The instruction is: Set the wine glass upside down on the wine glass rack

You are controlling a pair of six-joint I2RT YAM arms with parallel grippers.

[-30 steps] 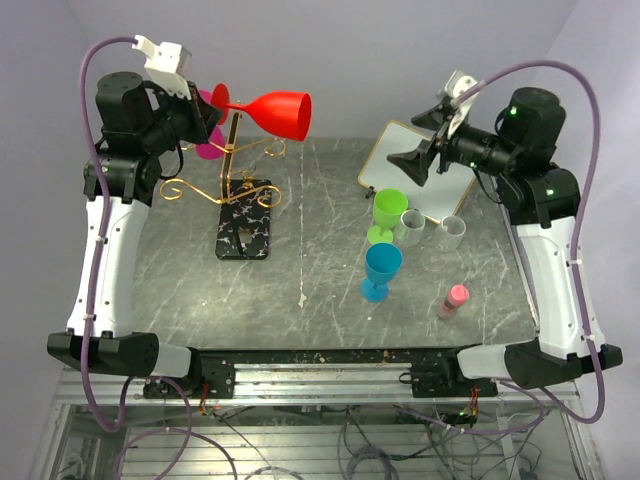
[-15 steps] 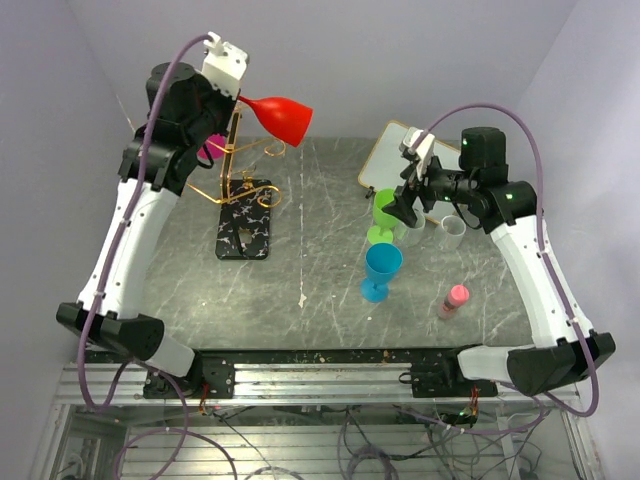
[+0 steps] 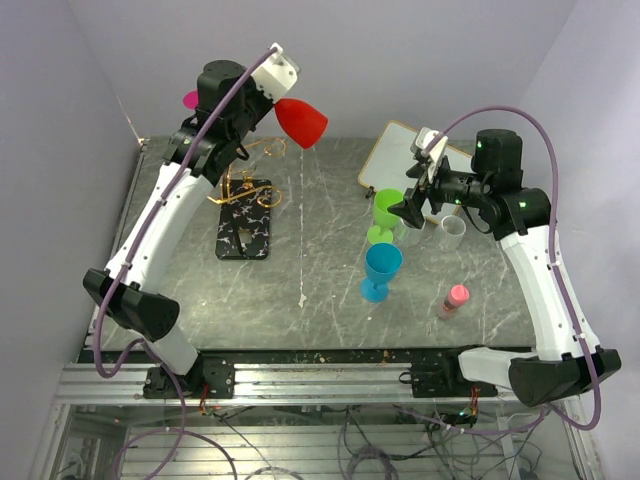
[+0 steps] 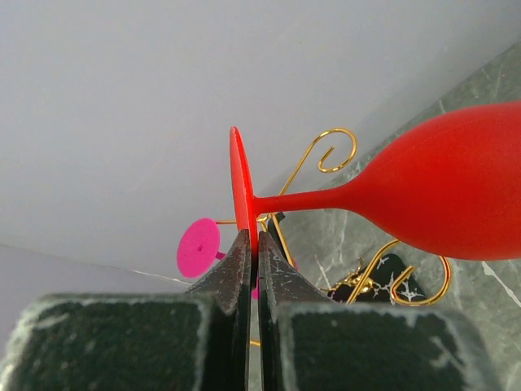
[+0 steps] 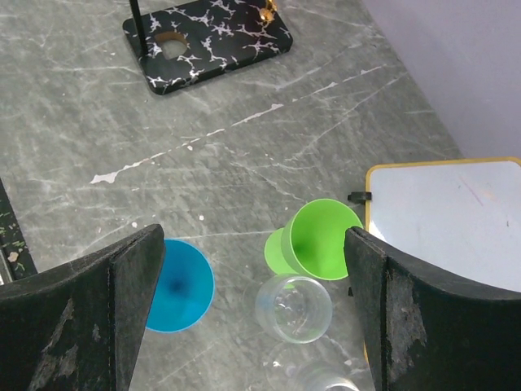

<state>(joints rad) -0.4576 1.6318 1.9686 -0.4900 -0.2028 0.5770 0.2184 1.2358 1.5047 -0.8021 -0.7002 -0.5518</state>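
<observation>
My left gripper [image 3: 268,100] is shut on the foot of a red wine glass [image 3: 301,122], held high above the table, its bowl tilted down to the right. In the left wrist view the fingers [image 4: 240,265] pinch the red foot [image 4: 236,183], and the bowl [image 4: 456,191] lies to the right. The gold rack [image 3: 243,170] stands on its black base [image 3: 245,220], below and left of the glass. A pink glass [image 4: 199,247] hangs on it. My right gripper [image 3: 412,205] is open above a green glass [image 5: 321,240], a blue glass [image 5: 179,285] and a clear glass [image 5: 293,308].
A white board with a yellow rim [image 3: 395,150] lies at the back right. Another clear glass [image 3: 453,232] stands right of the green one. A pink bottle [image 3: 453,300] lies near the front right.
My left arm has carried the red glass right, tipping the bowl downward. My right arm swung in over the green and blue glasses, then held nearly still.
</observation>
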